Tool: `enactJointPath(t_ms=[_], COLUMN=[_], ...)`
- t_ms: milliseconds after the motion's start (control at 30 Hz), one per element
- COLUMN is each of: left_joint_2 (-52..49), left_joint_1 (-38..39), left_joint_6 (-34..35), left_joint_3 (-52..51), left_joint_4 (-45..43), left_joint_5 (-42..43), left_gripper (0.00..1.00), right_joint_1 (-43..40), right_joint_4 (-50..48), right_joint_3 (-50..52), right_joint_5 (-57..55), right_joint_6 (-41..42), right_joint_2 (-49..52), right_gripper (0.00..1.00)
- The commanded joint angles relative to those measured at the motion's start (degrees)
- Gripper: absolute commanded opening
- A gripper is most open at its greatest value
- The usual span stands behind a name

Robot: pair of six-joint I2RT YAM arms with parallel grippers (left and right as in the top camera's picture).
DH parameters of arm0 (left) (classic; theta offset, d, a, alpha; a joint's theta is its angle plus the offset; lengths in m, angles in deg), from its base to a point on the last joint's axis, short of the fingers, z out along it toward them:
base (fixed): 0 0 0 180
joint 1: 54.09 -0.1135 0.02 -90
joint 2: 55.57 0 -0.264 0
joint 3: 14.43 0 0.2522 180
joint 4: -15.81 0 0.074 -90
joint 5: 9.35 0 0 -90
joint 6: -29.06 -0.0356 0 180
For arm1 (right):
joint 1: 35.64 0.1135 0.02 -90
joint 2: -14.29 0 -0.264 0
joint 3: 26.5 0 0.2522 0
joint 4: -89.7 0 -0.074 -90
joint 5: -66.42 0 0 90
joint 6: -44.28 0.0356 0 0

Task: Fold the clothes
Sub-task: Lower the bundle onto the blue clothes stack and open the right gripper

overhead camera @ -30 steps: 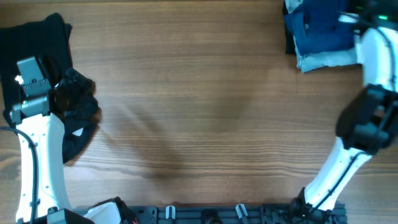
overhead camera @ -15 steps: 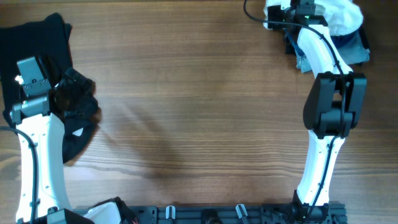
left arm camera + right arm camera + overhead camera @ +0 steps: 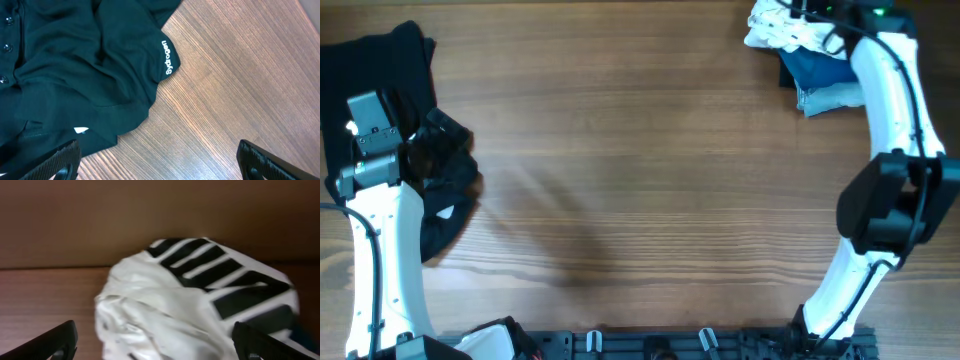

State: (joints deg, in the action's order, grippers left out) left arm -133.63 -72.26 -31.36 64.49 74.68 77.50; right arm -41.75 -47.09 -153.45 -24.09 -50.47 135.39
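Your T-shirt (image 3: pixel 782 27) sits as a crumpled white heap at the far right corner of the desk (image 3: pixel 640 180). It overlaps the far left corner of a stack of folded blue garments (image 3: pixel 820 68), where a pale blue layer (image 3: pixel 832 98) shows along the near edge. From the right wrist you see the shirt (image 3: pixel 165 325) bunched and wrinkled, its black-striped print (image 3: pixel 220 280) turned up on the right side. Your right arm (image 3: pixel 890 90) reaches along the desk's right edge to the heap. The right jaws are spread wide, one finger (image 3: pixel 50 341) at each lower corner of the view, with the shirt ahead between them and neither finger visibly pressing on it. On the far left a black garment (image 3: pixel 380 60) lies rumpled, and your left arm (image 3: pixel 380 230) stands over it. The left wrist view shows that garment (image 3: pixel 75 65) with white lettering (image 3: pixel 168 57) on a sleeve hem, beside bare wood. The left jaws are wide open too, with nothing held between the fingers (image 3: pixel 55 162).
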Motion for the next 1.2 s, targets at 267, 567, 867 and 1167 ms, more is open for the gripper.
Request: enactJointPath(t_ms=[267, 567, 867, 1167], left_joint_2=[-0.5, -0.5, -0.5, -0.5], left_joint_1=[-0.3, -0.3, -0.3, -0.3], left_joint_6=[-0.6, -0.6, -0.6, -0.6], left_joint_3=[0.4, 0.4, 0.4, 0.4], left_joint_4=[-0.1, 0.3, 0.3, 0.3], left_joint_5=[1.4, 1.9, 1.8, 1.9], left_gripper=[1.0, 1.0, 1.0, 1.0], right_joint_1=[-2.8, -2.9, -2.9, -2.8], right_joint_4=[4.0, 2.3, 1.6, 9.6], right_joint_3=[1.4, 1.4, 1.4, 1.3], right_joint_5=[-1.2, -5.9, -8.5, -0.3], right_joint_6=[2.2, 9.5, 12.5, 12.9], right_joint_2=[5.1, 8.9, 8.8, 4.6], right_gripper=[0.46, 0.46, 0.08, 0.04])
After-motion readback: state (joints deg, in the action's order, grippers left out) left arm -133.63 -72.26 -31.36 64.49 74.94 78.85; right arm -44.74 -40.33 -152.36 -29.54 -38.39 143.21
